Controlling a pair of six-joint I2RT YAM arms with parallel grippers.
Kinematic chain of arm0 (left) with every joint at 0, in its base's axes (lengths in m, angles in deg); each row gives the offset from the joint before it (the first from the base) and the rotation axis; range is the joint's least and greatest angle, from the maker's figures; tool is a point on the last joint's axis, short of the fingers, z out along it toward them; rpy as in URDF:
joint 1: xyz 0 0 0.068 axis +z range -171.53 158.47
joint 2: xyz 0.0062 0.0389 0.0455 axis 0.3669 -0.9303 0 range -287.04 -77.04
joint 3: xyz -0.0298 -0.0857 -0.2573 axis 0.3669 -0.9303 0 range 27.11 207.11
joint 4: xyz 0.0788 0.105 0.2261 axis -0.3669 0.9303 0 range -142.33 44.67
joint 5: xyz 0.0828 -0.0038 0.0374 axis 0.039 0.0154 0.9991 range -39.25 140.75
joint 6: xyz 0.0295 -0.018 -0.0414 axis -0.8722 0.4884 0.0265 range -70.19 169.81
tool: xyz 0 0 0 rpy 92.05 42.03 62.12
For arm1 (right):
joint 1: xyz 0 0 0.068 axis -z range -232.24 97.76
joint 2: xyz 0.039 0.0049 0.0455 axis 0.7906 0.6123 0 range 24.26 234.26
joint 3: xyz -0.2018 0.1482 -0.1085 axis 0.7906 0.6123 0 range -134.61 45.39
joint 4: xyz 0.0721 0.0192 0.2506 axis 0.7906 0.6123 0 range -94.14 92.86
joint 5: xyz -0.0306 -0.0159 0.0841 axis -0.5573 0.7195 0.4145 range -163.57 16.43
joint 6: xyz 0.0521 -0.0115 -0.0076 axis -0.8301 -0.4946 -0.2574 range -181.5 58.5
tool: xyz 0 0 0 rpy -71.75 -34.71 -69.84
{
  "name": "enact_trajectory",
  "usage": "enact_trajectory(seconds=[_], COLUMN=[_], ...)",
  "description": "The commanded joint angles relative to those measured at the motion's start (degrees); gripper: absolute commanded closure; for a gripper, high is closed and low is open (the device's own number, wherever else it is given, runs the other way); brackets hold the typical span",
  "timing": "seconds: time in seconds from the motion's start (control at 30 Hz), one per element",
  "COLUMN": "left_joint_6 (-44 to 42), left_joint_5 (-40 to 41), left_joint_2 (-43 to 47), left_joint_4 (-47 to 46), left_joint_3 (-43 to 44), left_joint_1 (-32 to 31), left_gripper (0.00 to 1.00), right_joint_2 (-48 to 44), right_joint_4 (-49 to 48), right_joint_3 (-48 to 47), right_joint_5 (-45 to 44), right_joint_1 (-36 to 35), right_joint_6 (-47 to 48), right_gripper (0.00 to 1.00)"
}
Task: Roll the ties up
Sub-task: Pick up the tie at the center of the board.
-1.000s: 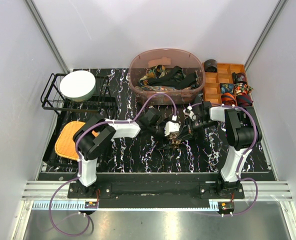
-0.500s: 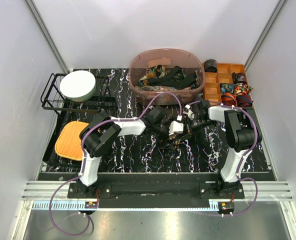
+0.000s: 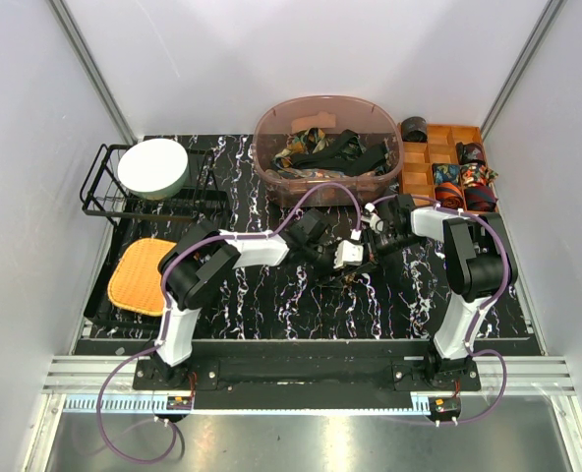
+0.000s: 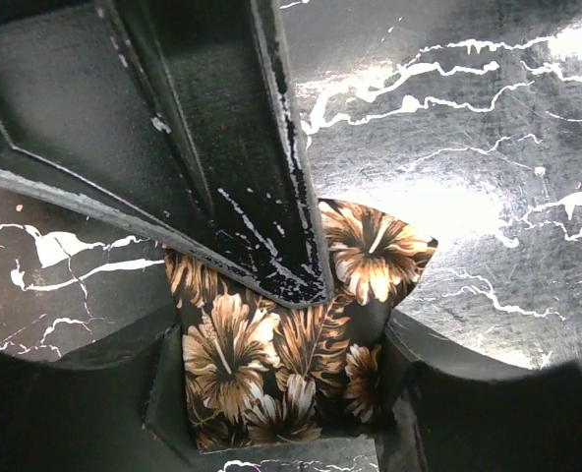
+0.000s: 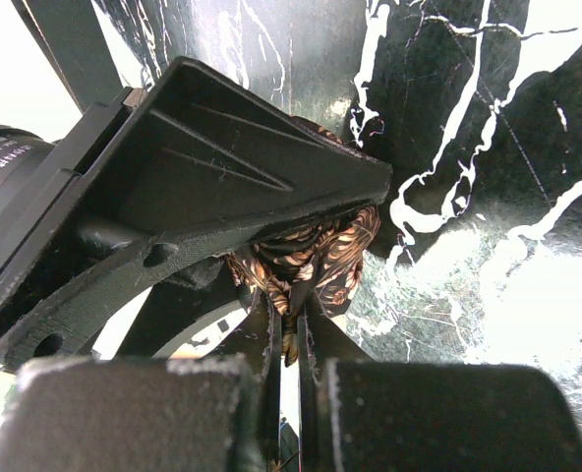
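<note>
Mid-roll on a brown floral tie point(image 4: 370, 246), bunched into a small bundle just right of the middle of the desk point(image 3: 271, 305). Pinched by a thin fold in the right gripper point(image 5: 289, 346), clenched on the fabric. Bracketed too by the left gripper point(image 4: 291, 359), half closed, with cloth against both fingers point(image 4: 222, 147) as far as shows; cannot tell whether that amounts to a true hold.

Main hazard, by judgement: losing the roll. Likely cause: letting go with the right before a firm hold on the left, or tugging on that one thin fold and drawing the fabric out of its coil. Second hazard: crowding. Two sets of fingers on one small bundle, very close together, hence a chance of knocking finger on finger or squashing the bundle out of round through a slight misaim.

Around:
- At the far edge, a clear tub point(image 3: 261, 138) of loose ties point(image 3: 335, 147).
- In the far right corner, a wooden divider tray point(image 3: 416, 175) with rolled ties point(image 3: 463, 182) in some compartments.
- Toward the far left corner, a wire rack point(image 3: 99, 197) with a white bowl point(image 3: 153, 167).
- By the left edge, an orange mat point(image 3: 139, 275).

In the way of a carry toward the tray: the right arm point(image 3: 468, 265) itself. Worth minding also the purple cables point(image 3: 315, 185) looped above the left arm point(image 3: 242, 251), near the tub.
</note>
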Motion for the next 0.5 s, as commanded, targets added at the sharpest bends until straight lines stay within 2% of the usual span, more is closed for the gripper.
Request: enact_trajectory(seconds=[0.0,0.07,0.13,0.17,0.2,0.27,0.47], left_joint_6=[-2.36,-2.27,-1.83,-1.57,-1.3,-1.56,-2.97], left_joint_5=[5.69,5.69,5.95,6.39,7.18,7.36,8.07], left_joint_2=[-4.23,-3.79,-3.0,-2.83,-2.56,-1.34,-0.89], left_joint_4=[7.56,6.95,6.16,6.15,5.8,5.19,5.1], left_joint_3=[-1.05,-1.4,-1.66,-1.58,-1.84,-2.71,-4.13], left_joint_1=[-0.26,-0.17,-0.35,-0.44,-0.44,-0.44,-0.35], left_gripper=[0.85,1.0,1.0,0.67,0.42,0.02,0.01], right_joint_2=[-2.59,-2.41,-2.41,-2.5,-2.32,-1.97,-1.97], right_joint_4=[-0.66,-0.57,-0.31,-0.39,-0.31,-0.22,1.63], right_joint_3=[-1.93,-2.1,-2.1,-2.1,-2.1,-2.19,-2.72], right_joint_5=[0.28,-0.24,-1.21,-1.65,-2.09,-2.18,-1.57], right_joint_1=[-0.72,-0.72,-0.72,-0.72,-0.63,-0.72,-0.63], right_joint_6=[-0.58,-0.67,-0.67,-0.67,-0.5,-0.32,1.44], right_gripper=[1.0,1.0,1.0,1.0,1.0,1.0,1.0])
